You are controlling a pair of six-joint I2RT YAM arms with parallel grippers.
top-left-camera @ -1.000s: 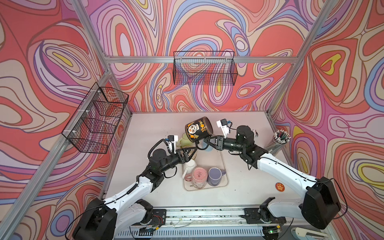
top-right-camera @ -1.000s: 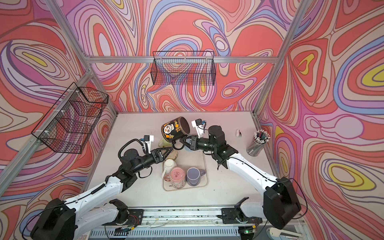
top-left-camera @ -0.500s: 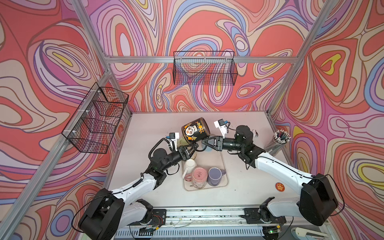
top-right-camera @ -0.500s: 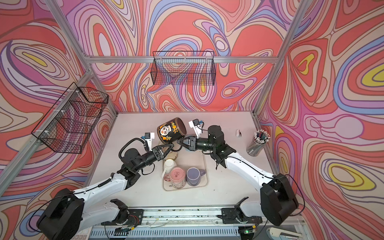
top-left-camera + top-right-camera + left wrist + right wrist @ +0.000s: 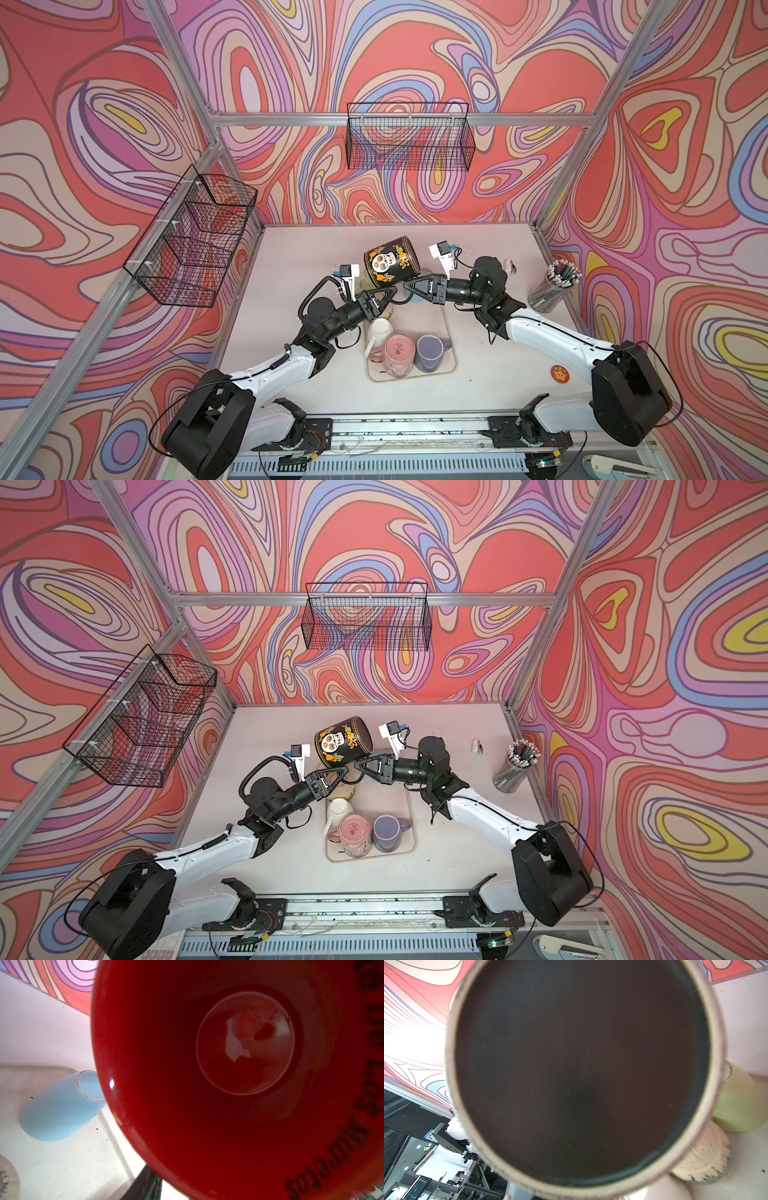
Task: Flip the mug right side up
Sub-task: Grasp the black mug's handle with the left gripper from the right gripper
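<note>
Mug point(image 5: 207, 1105) cropped, both wrist cams

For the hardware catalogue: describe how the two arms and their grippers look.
The left arm and right arm have white shells and bulky black joints. The left gripper and right gripper are black, tapering to triangular jaws, each with a small white camera block. A thick black cable loops by the left wrist.

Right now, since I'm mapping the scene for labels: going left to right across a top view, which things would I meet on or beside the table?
Side wire basket → pink mug → purple mug → pen holder. The skull mug overlaps the pink one, so it is left out.
</note>
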